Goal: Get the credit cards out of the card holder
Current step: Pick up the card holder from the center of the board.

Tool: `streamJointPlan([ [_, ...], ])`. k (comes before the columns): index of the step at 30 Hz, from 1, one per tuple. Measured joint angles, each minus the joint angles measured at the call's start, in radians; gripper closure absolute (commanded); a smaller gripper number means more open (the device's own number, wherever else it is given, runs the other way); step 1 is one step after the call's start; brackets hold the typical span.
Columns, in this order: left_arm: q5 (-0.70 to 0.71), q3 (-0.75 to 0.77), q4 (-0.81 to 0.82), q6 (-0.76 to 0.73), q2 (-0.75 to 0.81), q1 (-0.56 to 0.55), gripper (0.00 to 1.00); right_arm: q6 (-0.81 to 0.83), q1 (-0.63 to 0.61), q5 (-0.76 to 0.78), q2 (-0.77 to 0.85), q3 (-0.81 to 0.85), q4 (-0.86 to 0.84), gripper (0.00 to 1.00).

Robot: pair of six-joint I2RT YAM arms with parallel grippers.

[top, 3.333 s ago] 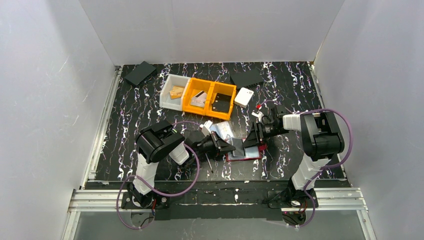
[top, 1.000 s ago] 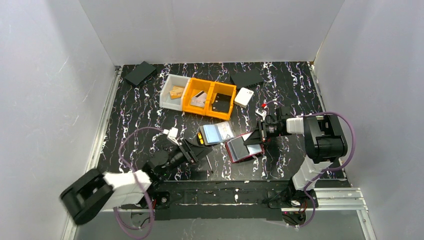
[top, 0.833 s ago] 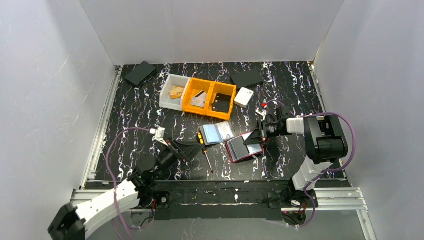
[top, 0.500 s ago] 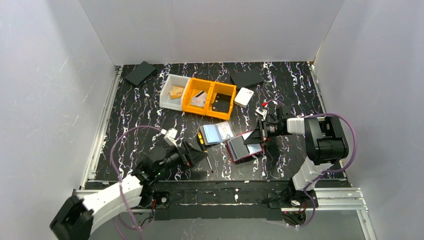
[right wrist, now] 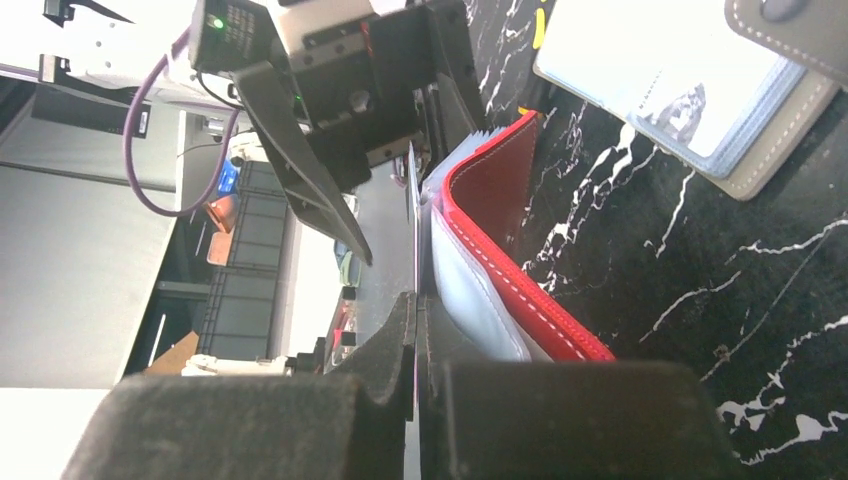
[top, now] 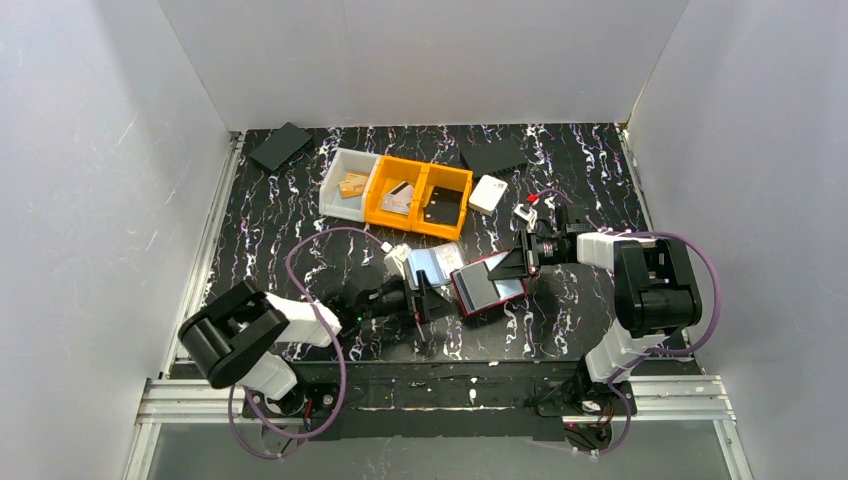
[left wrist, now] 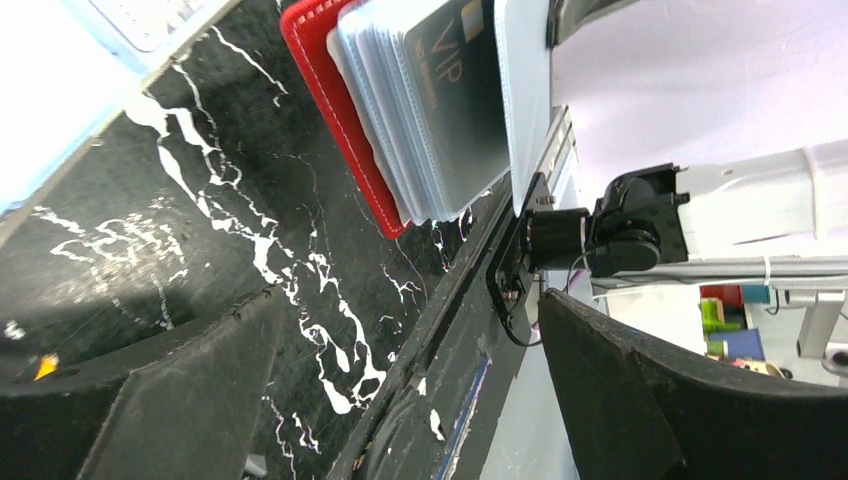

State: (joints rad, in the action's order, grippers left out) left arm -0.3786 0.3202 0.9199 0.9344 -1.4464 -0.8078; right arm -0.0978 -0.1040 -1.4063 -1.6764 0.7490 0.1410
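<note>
- Near the middle of the counter (top: 270, 250), two card holders side by side: a red card holder (top: 478, 285) lying open, and just left of it a grey card holder (top: 437, 264) with one light blue card (right wrist: 640, 60) face up on top.
- Two grippers, both at the red one. Left gripper (top: 420, 297) just left of it, spread wide with nothing between. Right gripper (top: 522, 262) at its right edge, pinched tight on one pale leaf (left wrist: 525, 100) lifted off the stack.
- Card or sleeve, that leaf: impossible to tell.
- Farther back, three bins in a row: one white bin (top: 330, 185) and two orange bins (top: 424, 190) to its right. Beside them on the right, one small white box (top: 488, 193).
- Two flat black pieces (top: 280, 146), one at the far left corner and one at the far middle.
- Seen only from the left wrist: a stack of clear sleeves (left wrist: 390, 110) inside the red cover, one dark card (left wrist: 455, 100) lettered VIP in the top sleeve, and the pale leaf standing on edge to its right.
- Seen only from the right wrist: the leaf edge-on, a thin line running into the closed fingers, and white stitching along the curled red cover.
- Seen only from above: bins, box and black pieces.
</note>
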Motion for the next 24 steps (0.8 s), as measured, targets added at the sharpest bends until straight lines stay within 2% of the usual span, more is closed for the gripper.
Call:
streamJointPlan([
  [5, -0.025, 0.009, 0.127, 0.005, -0.106, -0.017, 0.07, 0.02, 0.0, -0.011, 0.007, 0.034, 0.045, 0.99],
  [13, -0.048, 0.048, 0.257, 0.034, -0.204, -0.017, 0.11, 0.053, 0.0, -0.018, 0.029, 0.08, 0.131, 0.99],
  [18, -0.045, 0.05, 0.343, 0.058, -0.255, -0.017, 0.22, 0.076, 0.0, -0.018, 0.033, 0.111, 0.192, 0.99],
  [24, -0.051, 0.092, 0.428, 0.096, -0.329, -0.017, 0.23, 0.079, -0.001, -0.018, 0.075, 0.113, 0.229, 0.99],
])
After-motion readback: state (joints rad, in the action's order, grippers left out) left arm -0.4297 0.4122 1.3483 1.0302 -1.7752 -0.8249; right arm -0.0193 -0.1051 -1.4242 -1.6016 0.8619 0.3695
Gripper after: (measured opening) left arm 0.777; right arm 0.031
